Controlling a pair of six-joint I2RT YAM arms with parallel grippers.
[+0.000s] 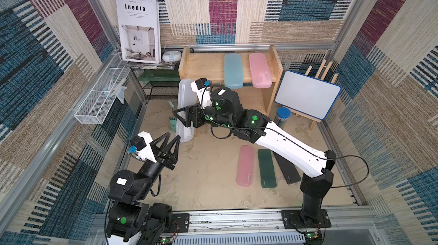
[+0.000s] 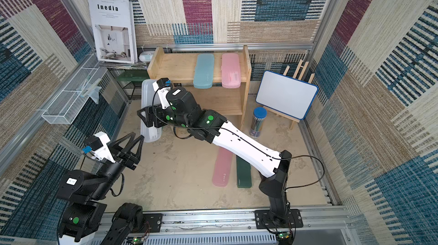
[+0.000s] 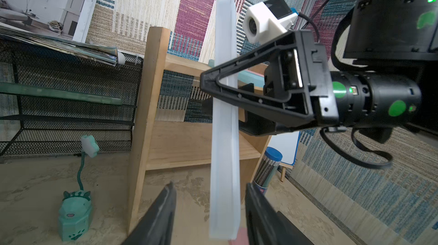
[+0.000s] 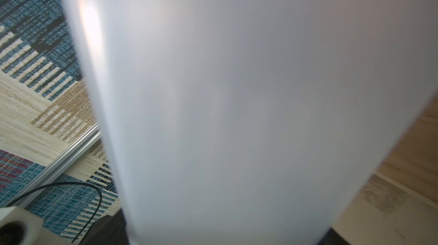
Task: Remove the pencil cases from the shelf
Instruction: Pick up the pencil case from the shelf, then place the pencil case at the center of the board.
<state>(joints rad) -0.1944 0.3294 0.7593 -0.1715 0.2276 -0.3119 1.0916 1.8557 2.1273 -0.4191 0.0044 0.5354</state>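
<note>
The right gripper (image 1: 178, 114) is seen clamped across the two long edges of the frosted white pencil case (image 1: 184, 94). The case is held nearly upright, off the shelf (image 1: 203, 66) and just in front of its left side panel. The right wrist view is almost filled by the blurred white face of that case. The left gripper (image 1: 173, 136) is shown with its jaws parted. In the left wrist view its fingers (image 3: 161, 210) are set either side of the case's lower end, with a gap visible on each side. That lower end is clear of the table (image 1: 208, 184).

Two cases are seen on the shelf's top tier. The light blue pencil case (image 1: 233, 70) lies just beside the shelf pink pencil case (image 1: 259, 70), which is nearer the right panel, and both overhang the front edge. The lower tier is partly hidden by the right arm.

Three cases are laid side by side on the table by the right arm: the table pink pencil case (image 1: 245, 165), the dark green pencil case (image 1: 266, 169) and the black pencil case (image 1: 285, 169), the last partly covered by the arm.

A blue-lidded pencil tube (image 1: 283, 113) and a small whiteboard (image 1: 308, 94) on an easel are stood right of the shelf. A black wire-mesh rack (image 1: 161, 89) is placed to its left.
</note>
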